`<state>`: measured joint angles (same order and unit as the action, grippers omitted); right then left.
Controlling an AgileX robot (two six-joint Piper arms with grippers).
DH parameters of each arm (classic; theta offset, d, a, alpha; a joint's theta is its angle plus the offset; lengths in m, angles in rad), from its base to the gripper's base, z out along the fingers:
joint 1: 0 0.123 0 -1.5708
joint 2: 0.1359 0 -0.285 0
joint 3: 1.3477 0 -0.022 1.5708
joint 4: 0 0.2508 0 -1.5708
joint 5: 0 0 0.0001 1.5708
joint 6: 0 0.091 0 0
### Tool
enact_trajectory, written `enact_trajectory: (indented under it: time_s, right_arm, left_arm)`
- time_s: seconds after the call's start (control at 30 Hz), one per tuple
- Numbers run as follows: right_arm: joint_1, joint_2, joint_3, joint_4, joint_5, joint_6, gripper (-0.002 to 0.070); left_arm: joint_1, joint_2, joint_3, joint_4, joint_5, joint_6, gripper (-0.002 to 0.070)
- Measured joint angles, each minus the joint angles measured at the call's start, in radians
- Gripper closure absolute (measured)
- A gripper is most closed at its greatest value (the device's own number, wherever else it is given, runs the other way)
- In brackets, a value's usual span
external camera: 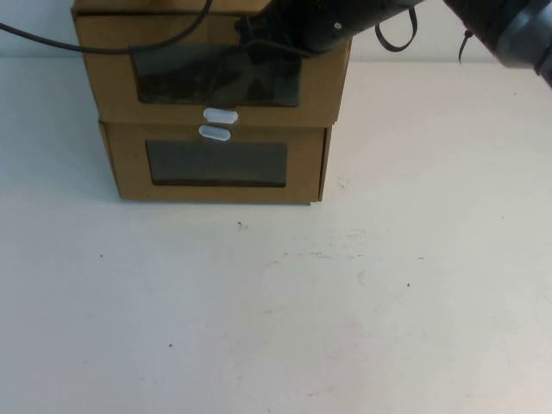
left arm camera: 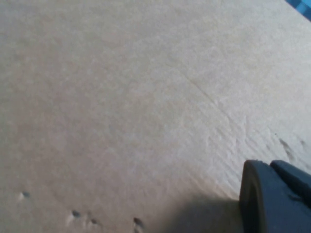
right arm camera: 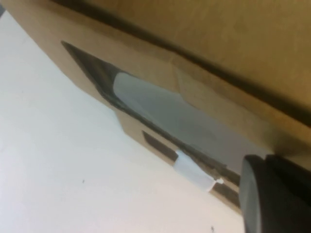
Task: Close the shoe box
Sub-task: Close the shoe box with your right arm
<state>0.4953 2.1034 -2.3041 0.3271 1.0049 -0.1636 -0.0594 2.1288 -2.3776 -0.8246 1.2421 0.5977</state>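
Observation:
The shoe box (external camera: pixel 328 86) is the upper of two stacked brown cardboard boxes at the back of the table. It has a dark window (external camera: pixel 198 82) with a white pull tab (external camera: pixel 220 115) below it. Its front overhangs the lower box. My right gripper (external camera: pixel 256 34) reaches in from the upper right and lies against the top of the shoe box's front. In the right wrist view one dark finger (right arm camera: pixel 272 194) shows beside the window (right arm camera: pixel 160 107) and the tab (right arm camera: pixel 192 172). My left gripper shows only as dark fingertips (left arm camera: pixel 272 199) close over the scuffed white table top.
The matching lower box (external camera: pixel 302 164) has its white tab (external camera: pixel 214 132) above its window (external camera: pixel 216 164). The white table (external camera: pixel 276 319) stretches out in front of the boxes. A black cable (external camera: pixel 103 47) runs across the top left of the stack.

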Motion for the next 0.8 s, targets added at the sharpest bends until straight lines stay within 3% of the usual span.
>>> enact_trajectory:
  time_s: [0.47, 0.8]
  right_arm:
    - [0.0, 0.026, -0.011, 0.016, -0.044, 0.016, 0.0688]
    - [-0.009, 0.061, -0.114, 0.072, 0.051, -0.009, 0.0689]
  left_arm:
    - [0.0, 0.0, 0.0, -0.004, 0.002, 0.0, 0.068]
    - [0.0, 0.012, -0.095, -0.001, 0.01, -0.005, 0.068]
